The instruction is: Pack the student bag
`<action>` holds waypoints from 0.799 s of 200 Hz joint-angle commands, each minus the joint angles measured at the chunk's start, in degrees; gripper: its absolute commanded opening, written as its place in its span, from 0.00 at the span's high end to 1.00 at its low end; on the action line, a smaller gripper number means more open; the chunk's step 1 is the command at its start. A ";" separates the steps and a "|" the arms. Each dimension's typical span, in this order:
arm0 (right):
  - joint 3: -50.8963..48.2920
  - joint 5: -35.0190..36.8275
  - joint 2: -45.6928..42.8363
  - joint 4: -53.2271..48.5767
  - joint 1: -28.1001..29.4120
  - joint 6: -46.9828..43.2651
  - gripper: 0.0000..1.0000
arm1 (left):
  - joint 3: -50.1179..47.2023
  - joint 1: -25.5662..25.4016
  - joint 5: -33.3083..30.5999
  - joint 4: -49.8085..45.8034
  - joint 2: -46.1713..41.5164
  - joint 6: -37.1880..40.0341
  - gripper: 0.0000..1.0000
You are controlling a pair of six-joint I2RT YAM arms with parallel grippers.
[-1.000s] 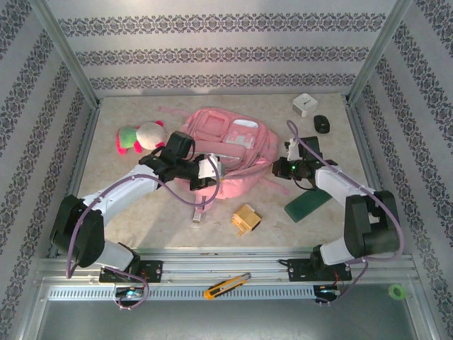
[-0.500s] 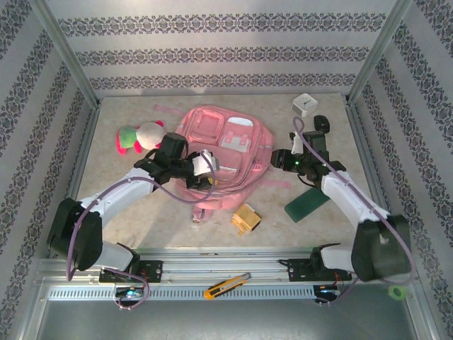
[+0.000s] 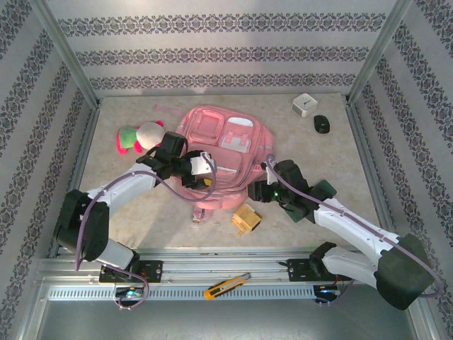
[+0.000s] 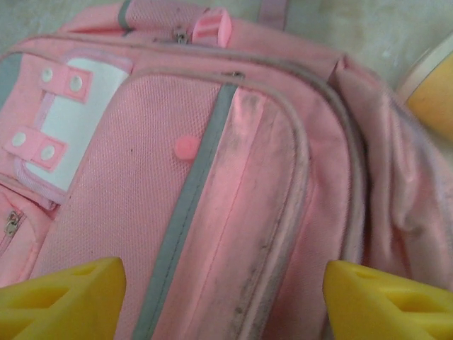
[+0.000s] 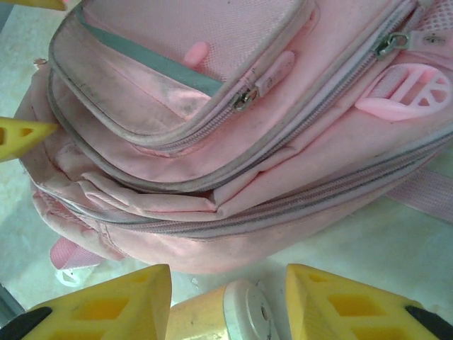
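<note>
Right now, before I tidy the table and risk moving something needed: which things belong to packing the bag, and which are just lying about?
Job in hand: student bag.

Lying about, untouched (possibly for packing later): plush toy, white cube, small black object, yellow block, utility knife on the front rail.

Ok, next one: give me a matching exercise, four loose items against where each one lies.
Items:
1. plush toy
2. white cube
3. yellow block
4. knife

Places:
a. on the front rail
b. far right corner of the table
c. left of the bag
d. just off the bag's near edge

Pairs: 1-c, 2-b, 3-d, 4-a
</note>
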 commanded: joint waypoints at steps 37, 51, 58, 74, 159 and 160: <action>-0.49 3.87 -0.15 4.94 0.64 -0.68 0.56 | 6.97 -0.69 -1.51 -4.59 7.27 8.25 0.27; -0.49 3.99 -0.11 4.88 0.29 -0.81 0.55 | 8.09 -0.68 -0.54 -6.79 8.04 9.83 0.26; -0.49 3.80 -0.01 4.94 -0.07 -0.57 0.55 | 8.52 -0.71 0.18 -7.93 8.09 10.39 0.25; -0.40 2.72 0.20 4.88 -0.96 -0.38 0.55 | 9.14 -0.70 1.98 -10.78 7.64 11.55 0.23; 0.90 -1.22 2.05 7.15 -3.87 -2.22 0.53 | 12.68 -1.38 -4.85 -14.00 14.55 15.72 0.26; 0.91 -1.32 2.06 7.19 -3.94 -2.22 0.54 | 12.68 -1.39 -4.96 -13.91 14.57 15.64 0.27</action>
